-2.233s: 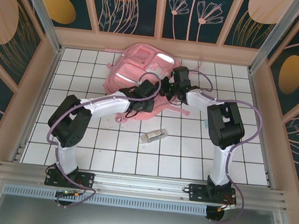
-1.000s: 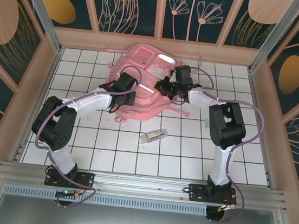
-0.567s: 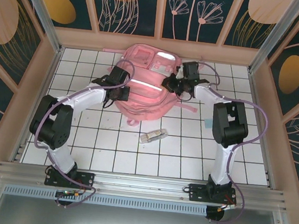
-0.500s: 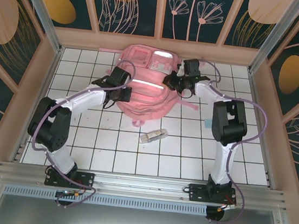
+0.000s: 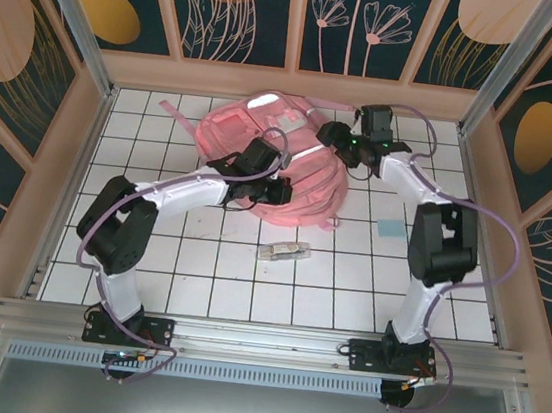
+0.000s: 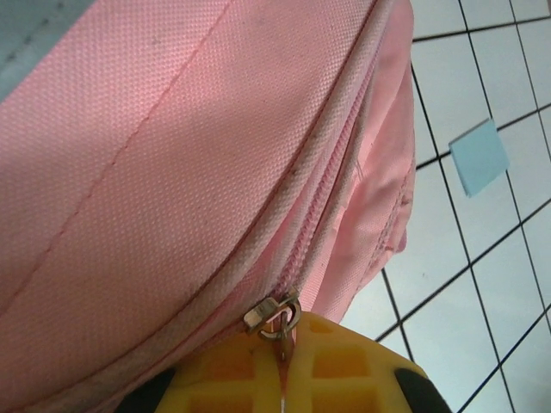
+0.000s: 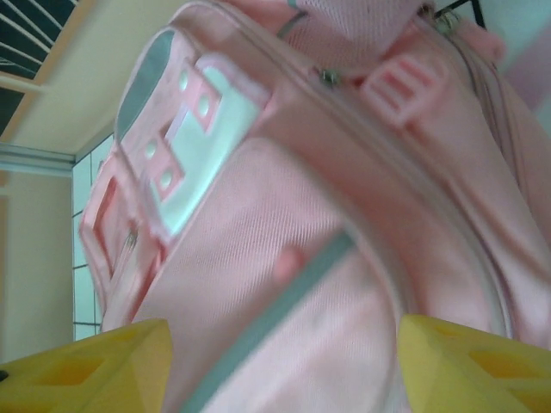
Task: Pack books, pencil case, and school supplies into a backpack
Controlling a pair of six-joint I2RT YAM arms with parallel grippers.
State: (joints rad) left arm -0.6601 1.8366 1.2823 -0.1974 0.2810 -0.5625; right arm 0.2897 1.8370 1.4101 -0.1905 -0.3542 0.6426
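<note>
Backpack (image 5: 229, 135) has swung round along the tabletop's far edge since the earlier shots, and the right gripper (image 5: 334, 140) has let go. It's spread wide, empty, by the bag's far-right side. Left gripper (image 6: 284, 379) is pinched tight on the zipper pull (image 6: 274, 314). My worry: with nothing anchoring the bag, a tug drags the whole thing, or that tab slips out. Transparent box (image 5: 283, 252) and pale-blue square (image 5: 391, 228) aren't packed yet.

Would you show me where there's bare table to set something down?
Bare tiles: between the clear box and the arm bases; near right corner beyond the blue square. Crowded: far middle, with the backpack, left gripper and right gripper.
</note>
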